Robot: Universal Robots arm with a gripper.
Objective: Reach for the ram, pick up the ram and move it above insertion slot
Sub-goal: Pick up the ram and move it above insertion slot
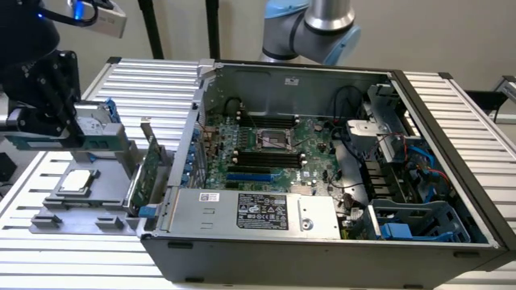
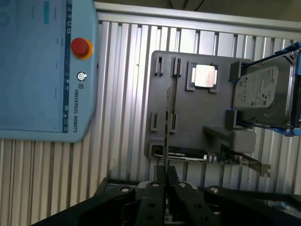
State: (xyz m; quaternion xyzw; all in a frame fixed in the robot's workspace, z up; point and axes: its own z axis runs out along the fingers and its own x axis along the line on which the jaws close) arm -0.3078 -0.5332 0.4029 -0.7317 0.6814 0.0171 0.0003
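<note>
Green ram (image 1: 36, 142), edge-on and partly hidden, sits clenched in the tool (image 2: 167, 170).

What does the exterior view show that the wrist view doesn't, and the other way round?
The exterior view adds the open computer case with its motherboard and the arm's blue-grey joint behind it. The wrist view adds a light blue pendant with a red button. Both share the gripper shut on the ram, over the grey tray carrying a hard drive and a processor chip.
</note>
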